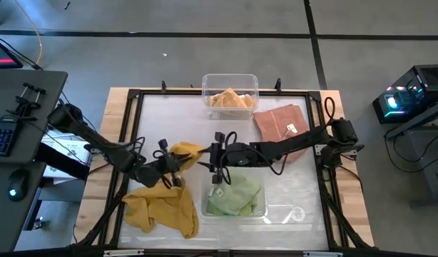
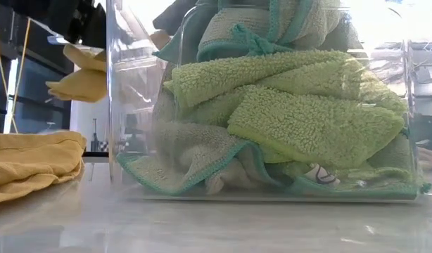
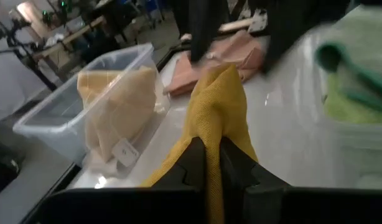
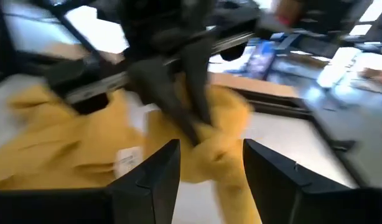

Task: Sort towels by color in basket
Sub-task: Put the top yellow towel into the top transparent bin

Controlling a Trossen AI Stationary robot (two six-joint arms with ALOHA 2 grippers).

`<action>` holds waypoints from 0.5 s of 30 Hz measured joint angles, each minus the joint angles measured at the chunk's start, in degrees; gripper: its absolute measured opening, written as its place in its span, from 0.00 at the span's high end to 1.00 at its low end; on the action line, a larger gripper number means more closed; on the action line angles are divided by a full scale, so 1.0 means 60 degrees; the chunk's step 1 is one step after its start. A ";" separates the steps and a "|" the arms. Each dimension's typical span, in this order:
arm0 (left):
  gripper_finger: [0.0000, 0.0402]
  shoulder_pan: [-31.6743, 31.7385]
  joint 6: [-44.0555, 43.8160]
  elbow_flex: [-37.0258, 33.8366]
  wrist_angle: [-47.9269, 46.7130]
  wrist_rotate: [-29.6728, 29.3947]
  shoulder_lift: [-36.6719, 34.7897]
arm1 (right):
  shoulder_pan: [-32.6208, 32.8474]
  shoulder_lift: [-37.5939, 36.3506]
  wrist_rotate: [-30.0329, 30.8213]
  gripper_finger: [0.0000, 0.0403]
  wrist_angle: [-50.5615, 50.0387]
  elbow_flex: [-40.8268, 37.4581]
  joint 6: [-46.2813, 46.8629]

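My left gripper (image 1: 173, 170) (image 3: 213, 163) is near the table's middle, shut on a mustard yellow towel (image 1: 187, 151) (image 2: 81, 77). More mustard cloth (image 1: 162, 208) (image 2: 29, 161) lies heaped on the table at the near left, showing a white tag (image 4: 125, 162). My right gripper (image 1: 219, 170) (image 4: 209, 168) is part open in the air at the towel my left gripper holds, beyond the near clear bin (image 1: 265, 213), which holds light green towels (image 1: 235, 196) (image 2: 286, 112). A peach-salmon towel (image 1: 279, 121) (image 3: 222, 59) lies flat at the far right. My left gripper pinches the mustard towel between its two fingers (image 3: 192, 163) at a bunched fold (image 3: 214, 134). The cloth bulges past the fingertips and is lifted above the table. I cannot tell whether its lower end reaches the heap below.
A second clear bin (image 1: 230, 84) (image 3: 51, 115) stands at the far edge with pale yellowish cloth (image 1: 230, 98) inside. A black frame (image 1: 137, 96) borders the white work surface. A desk with keyboard and mouse stands to the left of the table.
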 joint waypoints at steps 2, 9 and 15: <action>0.99 -0.0099 0.0178 0.0000 0.0133 -0.0040 0.0002 | -0.0071 0.0092 -0.0740 0.58 -0.0029 0.0000 -0.0008; 0.99 -0.0294 0.0168 0.0000 0.0190 -0.0070 0.0005 | -0.0170 0.0504 -0.0856 0.65 0.0126 0.0015 -0.0155; 0.95 -0.0279 -0.0174 -0.0004 0.0139 -0.0077 0.0005 | -0.0200 0.0803 -0.0772 0.83 0.0482 0.0015 -0.0157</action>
